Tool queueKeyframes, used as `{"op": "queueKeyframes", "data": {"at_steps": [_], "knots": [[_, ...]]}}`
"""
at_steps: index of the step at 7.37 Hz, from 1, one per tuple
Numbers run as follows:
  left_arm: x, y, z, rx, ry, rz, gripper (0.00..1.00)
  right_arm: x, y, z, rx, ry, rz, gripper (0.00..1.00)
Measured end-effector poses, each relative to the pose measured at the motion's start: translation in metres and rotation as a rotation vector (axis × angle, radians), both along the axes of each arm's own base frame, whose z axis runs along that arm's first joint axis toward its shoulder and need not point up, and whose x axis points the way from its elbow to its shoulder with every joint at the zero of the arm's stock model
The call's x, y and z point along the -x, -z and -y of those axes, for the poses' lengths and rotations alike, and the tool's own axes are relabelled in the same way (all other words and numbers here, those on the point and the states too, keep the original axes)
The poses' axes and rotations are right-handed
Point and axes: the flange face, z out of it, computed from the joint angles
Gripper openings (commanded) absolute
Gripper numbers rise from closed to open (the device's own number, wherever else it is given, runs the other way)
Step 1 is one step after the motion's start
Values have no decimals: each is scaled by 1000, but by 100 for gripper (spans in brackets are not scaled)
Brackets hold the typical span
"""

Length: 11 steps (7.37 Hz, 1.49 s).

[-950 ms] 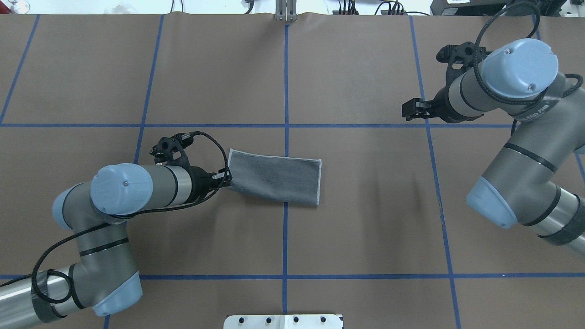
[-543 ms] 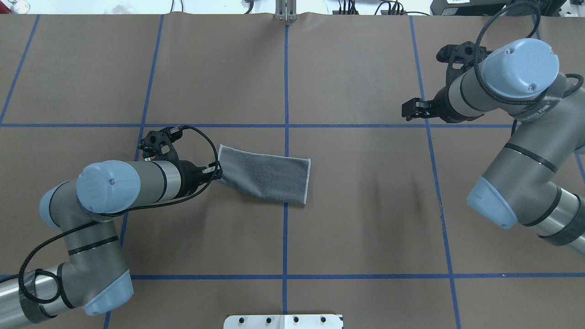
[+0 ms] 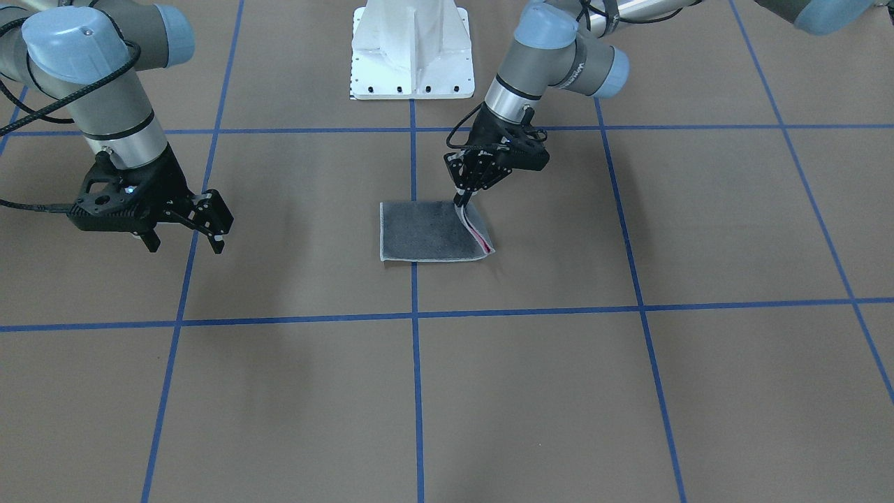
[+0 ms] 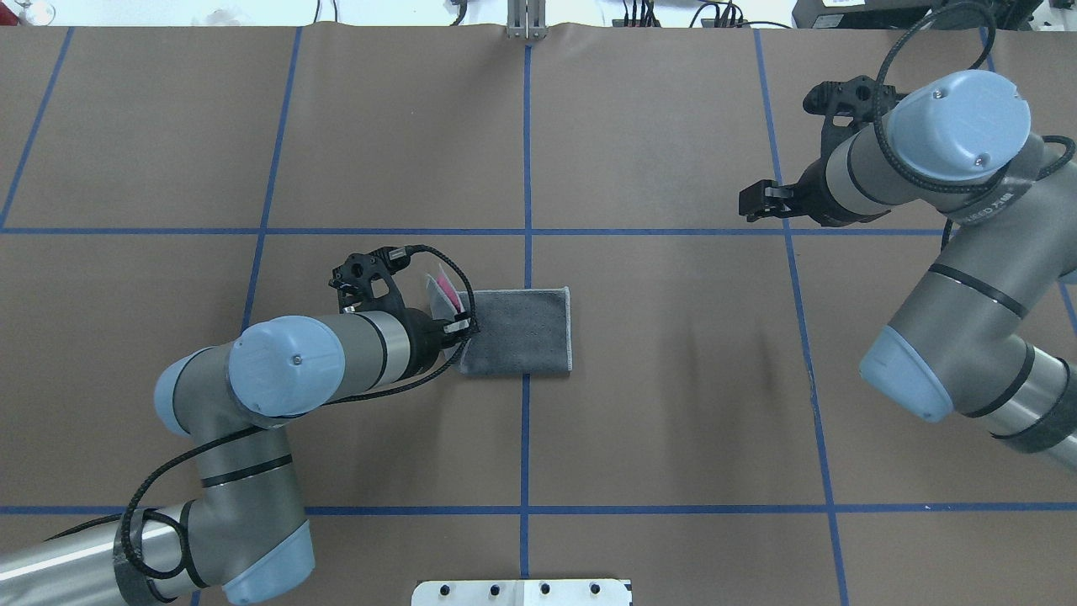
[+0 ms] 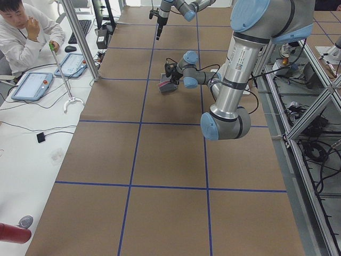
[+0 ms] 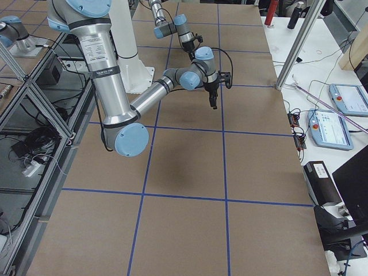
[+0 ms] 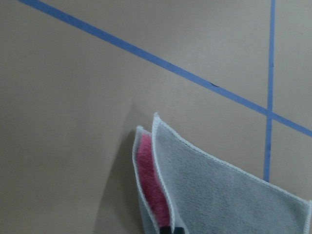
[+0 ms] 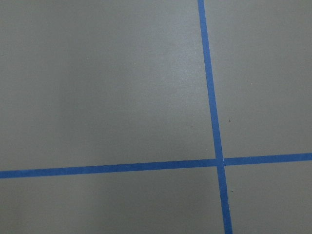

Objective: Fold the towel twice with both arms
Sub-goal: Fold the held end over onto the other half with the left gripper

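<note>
Overhead: high behind the base, facing forward and down, base at 6 o'clock. Front-facing: opposite, steeply down, base at 12 o'clock. Side views: far back at either end of the table, looking along it. Left wrist: close over the towel, at 5 o'clock. Right wrist: close over tape lines. Towel common to overhead, front-facing, left side, left wrist.

Brown tabletop, blue tape grid
</note>
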Motion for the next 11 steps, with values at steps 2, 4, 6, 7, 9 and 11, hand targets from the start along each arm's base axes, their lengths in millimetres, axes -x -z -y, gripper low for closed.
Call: {"op": "queueKeyframes", "data": {"at_steps": [2, 4, 6, 7, 9, 11], "knots": [[-26, 31, 2, -10, -2, -13, 0, 0, 0, 0, 0, -1, -1, 100], [-52, 55, 3, -23, -8, -20, 0, 0, -1, 0, 0, -1, -1, 100], [-69, 71, 4, -30, -16, -23, 0, 0, -2, 0, 2, -1, -3, 100], [-71, 73, 4, -31, -18, -23, 0, -1, -3, 0, 3, -1, -4, 100], [-76, 74, -2, -33, -27, -23, 0, -1, -4, 0, 4, -1, -5, 100], [-78, 77, -6, -34, -35, -28, 56, -1, -4, 0, 5, -3, -6, 100]]}}
